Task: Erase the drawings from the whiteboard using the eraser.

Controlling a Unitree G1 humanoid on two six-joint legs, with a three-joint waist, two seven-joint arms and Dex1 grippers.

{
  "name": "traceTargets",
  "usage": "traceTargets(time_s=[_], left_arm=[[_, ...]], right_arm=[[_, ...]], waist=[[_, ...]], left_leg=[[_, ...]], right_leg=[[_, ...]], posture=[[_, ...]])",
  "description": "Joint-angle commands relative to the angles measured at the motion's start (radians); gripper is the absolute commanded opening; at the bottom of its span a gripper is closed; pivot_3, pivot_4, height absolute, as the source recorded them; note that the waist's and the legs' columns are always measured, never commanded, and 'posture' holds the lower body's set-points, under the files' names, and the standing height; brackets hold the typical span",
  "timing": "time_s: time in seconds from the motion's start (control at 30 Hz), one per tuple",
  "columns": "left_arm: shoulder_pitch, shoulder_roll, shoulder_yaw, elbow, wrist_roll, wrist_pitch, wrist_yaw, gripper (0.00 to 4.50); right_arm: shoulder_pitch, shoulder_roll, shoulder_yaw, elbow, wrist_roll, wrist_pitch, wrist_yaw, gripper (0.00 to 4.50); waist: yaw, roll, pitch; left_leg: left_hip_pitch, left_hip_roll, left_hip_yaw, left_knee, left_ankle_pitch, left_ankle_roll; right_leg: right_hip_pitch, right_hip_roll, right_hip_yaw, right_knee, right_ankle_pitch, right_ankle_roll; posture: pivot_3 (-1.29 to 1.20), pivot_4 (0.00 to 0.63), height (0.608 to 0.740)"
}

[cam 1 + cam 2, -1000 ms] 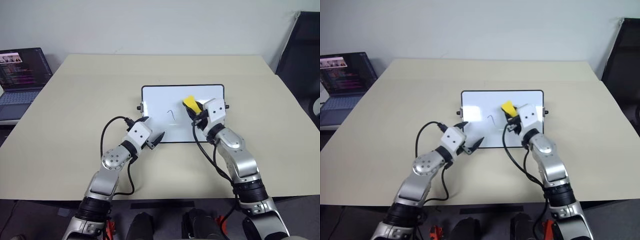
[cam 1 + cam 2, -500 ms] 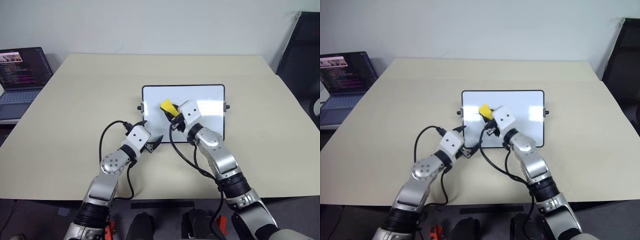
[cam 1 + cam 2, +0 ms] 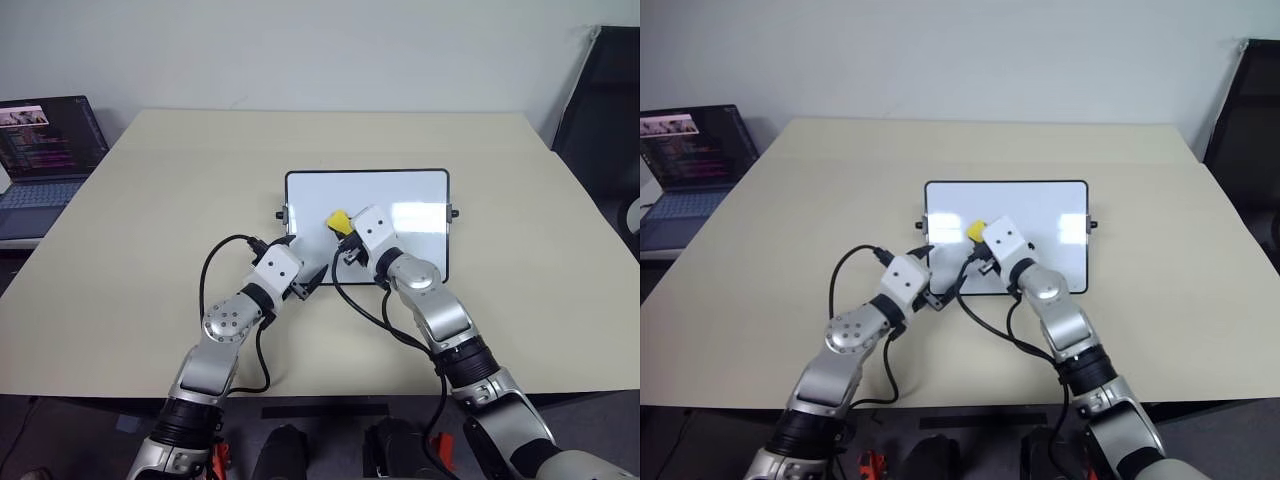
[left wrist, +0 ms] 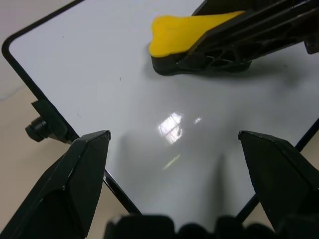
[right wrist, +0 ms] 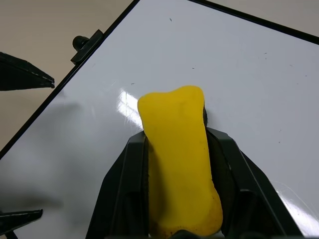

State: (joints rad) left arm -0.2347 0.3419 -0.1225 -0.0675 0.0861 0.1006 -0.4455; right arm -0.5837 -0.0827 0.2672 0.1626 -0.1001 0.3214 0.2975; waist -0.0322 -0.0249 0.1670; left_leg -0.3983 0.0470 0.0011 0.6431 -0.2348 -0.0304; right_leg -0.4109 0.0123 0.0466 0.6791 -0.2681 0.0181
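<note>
The eraser [image 5: 177, 149] sits clamped between the right gripper [image 3: 346, 240]'s jaws, its yellow end jutting past the fingertips and pressed on the whiteboard [image 3: 410, 190]'s left part. The left gripper [image 3: 305, 283] hovers at the board's near-left edge, jaws spread wide — holding nothing. The board lies mid-table [image 3: 140, 230]. A laptop [image 3: 40, 150] at far left shows text too small to read.

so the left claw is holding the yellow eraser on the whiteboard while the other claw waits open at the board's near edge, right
Not quite: the right claw holds the yellow eraser on the whiteboard, shut on it, as the right wrist view shows. The left claw is the one waiting open at the board's near edge.
</note>
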Motion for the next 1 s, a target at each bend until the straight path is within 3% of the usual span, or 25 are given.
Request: traceTargets(time_s=[0.03, 0.3, 0.63, 0.8, 1.0], left_arm=[[-0.026, -0.003, 0.004, -0.01, -0.006, -0.011, 0.005, 4.5], [-0.017, -0.004, 0.017, -0.018, -0.009, 0.003, 0.017, 4.5], [-0.036, -0.009, 0.015, -0.007, -0.021, -0.001, 0.012, 4.5], [-0.014, -0.028, -0.004, -0.059, -0.097, -0.024, -0.063, 4.5], [-0.04, -0.043, -0.054, -0.098, -0.249, -0.02, -0.243, 4.5]], right_arm=[[0.054, -0.05, -0.012, -0.05, -0.019, 0.056, 0.015, 1.26], [0.194, -0.16, -0.024, -0.178, -0.014, 0.168, 0.067, 1.26], [0.183, -0.139, -0.098, -0.23, 0.055, 0.144, 0.051, 1.26], [0.239, -0.132, -0.18, -0.372, 0.158, 0.132, 0.074, 1.26], [0.318, -0.217, -0.303, -0.585, 0.207, 0.264, 0.061, 1.26]], waist=[[0.005, 0.0, 0.0], [0.005, -0.001, -0.001], [0.004, -0.001, 0.0], [0.005, -0.002, 0.001], [0.003, -0.004, 0.004]], left_leg=[[0.0, 0.0, 0.0, 0.0, 0.0, 0.0], [0.001, -0.001, -0.001, 0.0, 0.0, 0.0], [0.003, -0.001, 0.0, 0.0, 0.0, 0.0], [-0.001, -0.001, -0.001, 0.0, 0.0, 0.0], [-0.004, -0.001, 0.0, -0.006, -0.001, -0.001]], right_leg=[[0.0, 0.0, 0.0, -0.001, 0.0, 0.0], [0.002, -0.001, -0.001, -0.002, 0.0, 0.0], [0.004, -0.001, 0.0, -0.002, 0.0, 0.0], [0.002, -0.001, -0.001, -0.003, 0.0, 0.001], [-0.002, -0.001, 0.0, -0.008, -0.001, 0.001]], posture=[[0.0, 0.15, 0.74], [0.0, 0.15, 0.74], [0.0, 0.15, 0.74], [0.0, 0.15, 0.74], [0.0, 0.15, 0.74]])
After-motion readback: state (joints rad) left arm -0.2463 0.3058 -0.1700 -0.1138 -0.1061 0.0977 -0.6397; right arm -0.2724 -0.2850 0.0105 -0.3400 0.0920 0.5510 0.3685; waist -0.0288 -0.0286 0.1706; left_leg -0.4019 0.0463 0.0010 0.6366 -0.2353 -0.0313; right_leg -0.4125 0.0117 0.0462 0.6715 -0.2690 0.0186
